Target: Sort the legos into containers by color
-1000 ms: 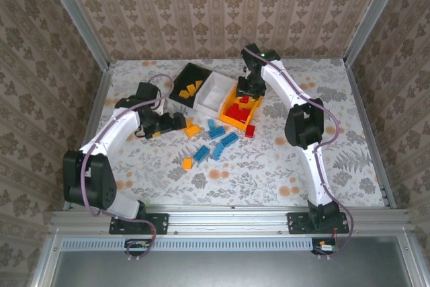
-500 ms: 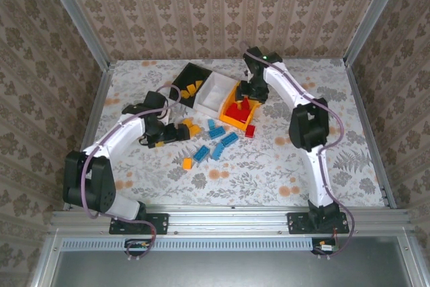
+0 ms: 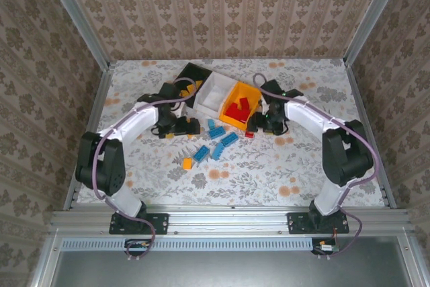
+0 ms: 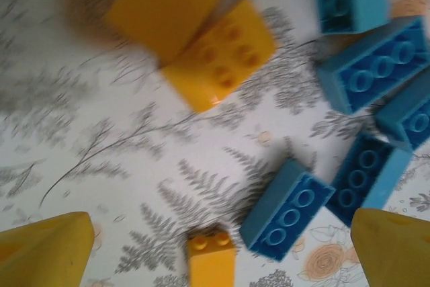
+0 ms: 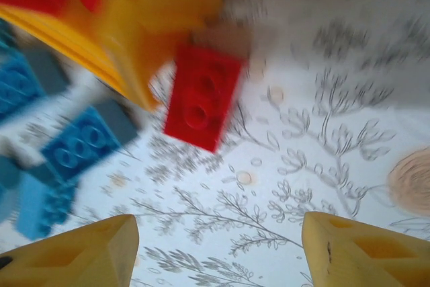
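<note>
Left fingers (image 4: 47,250) wide apart, empty, over yellow bricks (image 4: 218,55) and blue bricks (image 4: 285,210) on worktop (image 4: 101,132). Right fingers (image 5: 366,250) parted, empty, above red brick (image 5: 201,95), which apparently touches orange-yellow bin (image 5: 127,25); view blurred.

This is a robotics lab cell dressed to look like a home. Upright panels (image 3: 228,11) papered in a beige damask pattern close the left, far and right sides, held by bare aluminium posts (image 3: 75,15) at the corners. The table (image 3: 269,166) wears a cloth printed with ferns and orange flowers. A metal rail (image 3: 228,218) runs along its near edge. The white-and-black left arm (image 3: 127,129) and right arm (image 3: 316,122) are bolted to it, with cables (image 3: 94,151) strung along their links.
</note>
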